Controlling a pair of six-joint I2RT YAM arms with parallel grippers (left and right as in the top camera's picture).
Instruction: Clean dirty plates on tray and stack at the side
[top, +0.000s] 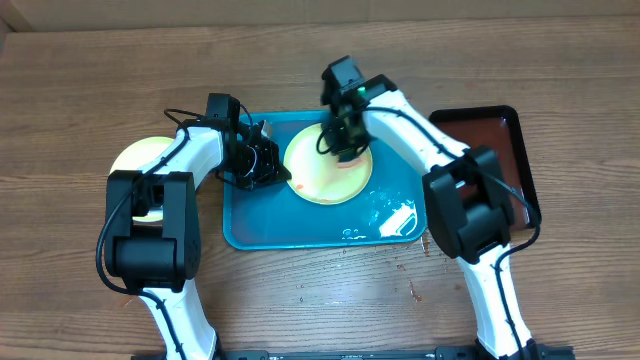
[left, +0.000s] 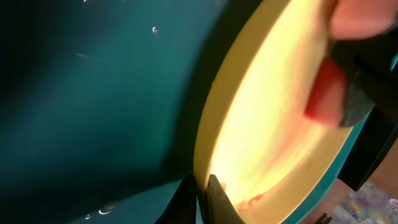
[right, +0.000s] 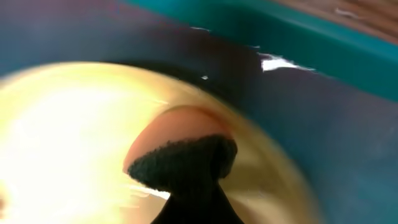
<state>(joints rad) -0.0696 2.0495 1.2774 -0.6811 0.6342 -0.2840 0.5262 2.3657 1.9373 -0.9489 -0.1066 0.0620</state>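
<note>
Right now your left gripper (left: 201, 183) pinches the rim of the yellow plate (top: 335, 182), which lies on the turquoise tray (top: 250, 225); your right gripper (top: 340, 140) presses a clamped sponge (right: 183, 158) onto it, with the bare wooden bench (top: 90, 90) around

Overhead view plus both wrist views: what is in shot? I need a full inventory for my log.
Tray plate: one, pale yellow with faint red smears, on the turquoise tray.
Side plate: one, pale yellow, on the table left of that tray, partly under the left arm.
Turquoise tray: one, table centre.
Dark tray: one, brown-red, to the right.
Sponge: one, reddish with a dark face, pressed on the tray plate.
Wet patch: one, shiny, turquoise tray's lower-right corner.
Table: one, brown wood.
Left gripper: black, pinching the tray plate's left rim.
Right gripper: black, holding the sponge.
</note>
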